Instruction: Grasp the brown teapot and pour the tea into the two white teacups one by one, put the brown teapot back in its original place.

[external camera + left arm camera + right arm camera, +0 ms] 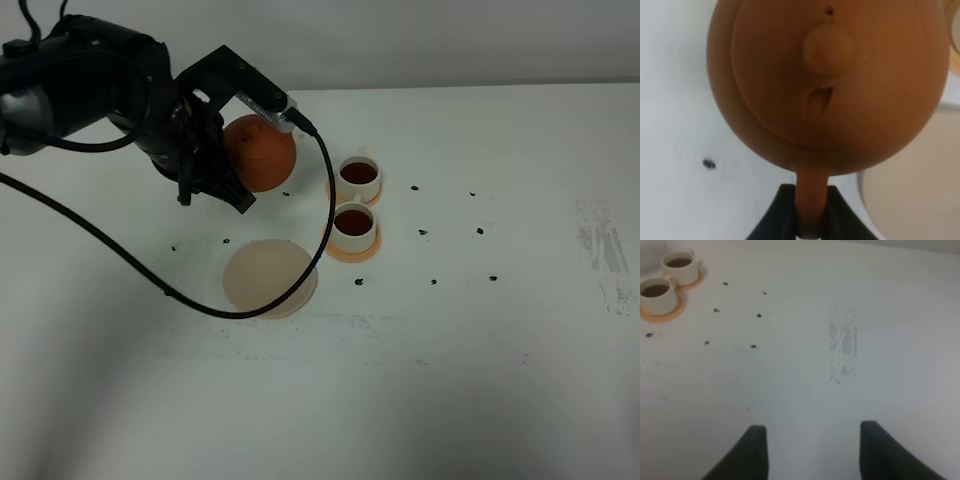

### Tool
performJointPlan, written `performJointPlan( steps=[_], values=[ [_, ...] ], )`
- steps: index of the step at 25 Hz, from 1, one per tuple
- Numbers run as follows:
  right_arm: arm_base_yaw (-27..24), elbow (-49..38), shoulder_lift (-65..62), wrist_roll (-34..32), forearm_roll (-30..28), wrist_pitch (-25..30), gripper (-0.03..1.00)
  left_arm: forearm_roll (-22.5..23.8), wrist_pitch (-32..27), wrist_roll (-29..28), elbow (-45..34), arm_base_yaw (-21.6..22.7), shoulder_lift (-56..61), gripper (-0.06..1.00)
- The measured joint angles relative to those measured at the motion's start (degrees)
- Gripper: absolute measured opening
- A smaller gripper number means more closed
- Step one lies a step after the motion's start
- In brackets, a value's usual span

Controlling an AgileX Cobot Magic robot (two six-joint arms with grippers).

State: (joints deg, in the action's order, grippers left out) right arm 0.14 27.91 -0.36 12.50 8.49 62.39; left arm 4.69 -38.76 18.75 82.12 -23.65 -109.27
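My left gripper is shut on the loop handle of the brown teapot and holds it in the air, left of the cups. In the left wrist view the teapot fills the frame, with its handle clamped between the black fingers. The two white teacups stand on orange coasters, both holding dark tea: the far one and the near one. The pale beige disc lies bare on the table, nearer the front than the teapot. My right gripper is open and empty; it does not show in the exterior high view.
Small dark specks are scattered on the white table around the cups. A scuffed grey patch marks the table's right side. The left arm's black cable loops over the table to the disc.
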Motion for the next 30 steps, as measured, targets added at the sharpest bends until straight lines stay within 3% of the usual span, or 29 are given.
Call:
performJointPlan(
  steps=[13, 30],
  values=[
    [0.00, 0.00, 0.00, 0.00, 0.00, 0.00, 0.41, -1.39, 1.24, -4.28, -14.53, -1.23, 11.70, 0.09],
    [0.00, 0.00, 0.00, 0.00, 0.00, 0.00, 0.41, -3.60, 2.24, -4.60, -16.22, -4.10, 2.51, 0.09]
  ],
)
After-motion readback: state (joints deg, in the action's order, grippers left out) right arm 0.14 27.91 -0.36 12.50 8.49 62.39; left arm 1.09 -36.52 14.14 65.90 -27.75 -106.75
